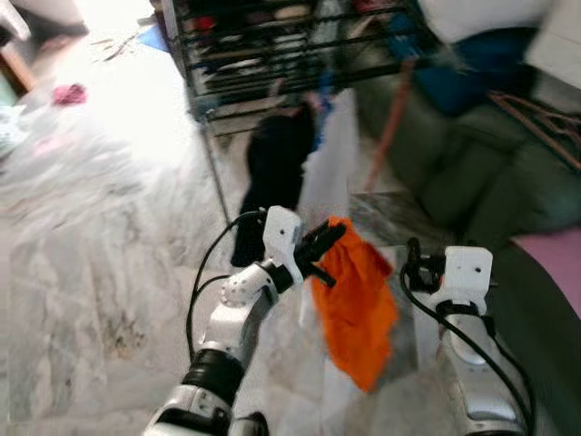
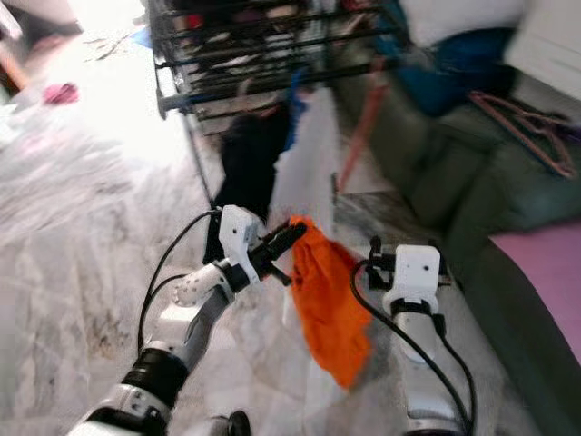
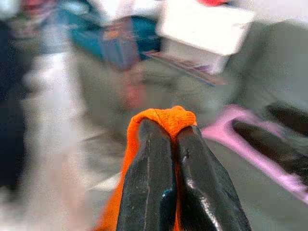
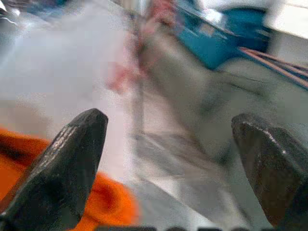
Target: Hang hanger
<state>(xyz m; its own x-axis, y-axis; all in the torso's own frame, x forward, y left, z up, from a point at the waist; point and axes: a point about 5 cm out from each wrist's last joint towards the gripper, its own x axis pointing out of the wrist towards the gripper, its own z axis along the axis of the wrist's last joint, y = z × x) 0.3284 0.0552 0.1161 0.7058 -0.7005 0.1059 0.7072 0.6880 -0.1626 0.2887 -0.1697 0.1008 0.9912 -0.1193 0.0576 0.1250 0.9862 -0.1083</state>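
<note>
So far the left claw (image 1: 331, 241) has its two black fingers pinched tight on the top fold of an orange cloth (image 1: 356, 309), which hangs limp below it, raised above the marble floor (image 1: 100, 272). Just beside the cloth, the right claw (image 4: 168, 168) is held up with its fingers spread wide and nothing between them. Beyond the cloth stands a dark wire drying rack (image 1: 272, 45), with a black garment (image 1: 272, 163) and a pale one (image 1: 331, 163) hanging from its near edge. Off past the right claw from the cloth, a green sofa (image 1: 472, 173) carries a pinkish hanger-like frame (image 1: 540, 118), though blur makes that uncertain. To my eye little is done: the cloth is in hand, yet it is not hung on the rack and no hanger is held.
</note>
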